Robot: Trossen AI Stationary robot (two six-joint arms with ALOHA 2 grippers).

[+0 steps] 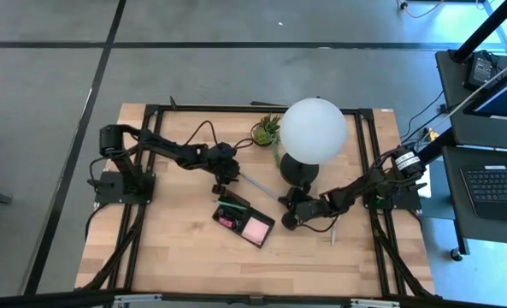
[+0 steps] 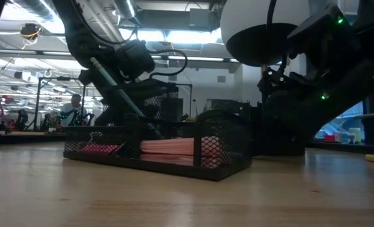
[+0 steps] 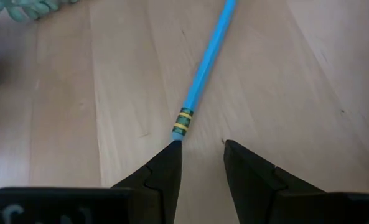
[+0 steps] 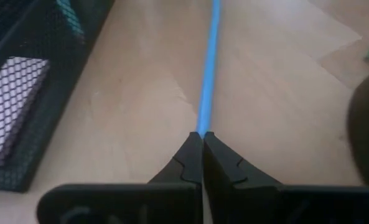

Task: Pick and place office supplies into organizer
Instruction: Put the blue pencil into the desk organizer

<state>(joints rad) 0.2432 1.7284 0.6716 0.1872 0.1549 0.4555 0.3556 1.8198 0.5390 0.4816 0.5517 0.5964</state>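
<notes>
A wood-plank table (image 2: 174, 195) fills the foreground at tabletop height. On it sits the black mesh organizer (image 2: 155, 148), holding a pink pad (image 1: 255, 229). A pencil (image 3: 203, 68) spans between the two grippers: the right gripper (image 4: 202, 140), fingers pressed together, pinches one end, while the left gripper (image 3: 200, 152), fingers spread, has the banded end at one fingertip. Behind stand a globe lamp (image 1: 313, 130) and plant (image 1: 266, 130); a bright workshop lies beyond.

Open wood of the table (image 1: 185, 257) lies clear in front of the organizer (image 1: 244, 221). Behind it, the globe lamp (image 1: 313, 130) and potted plant (image 1: 267, 129) block passage, and the pencil (image 1: 257, 186) spans the gap between the 2 grippers.
</notes>
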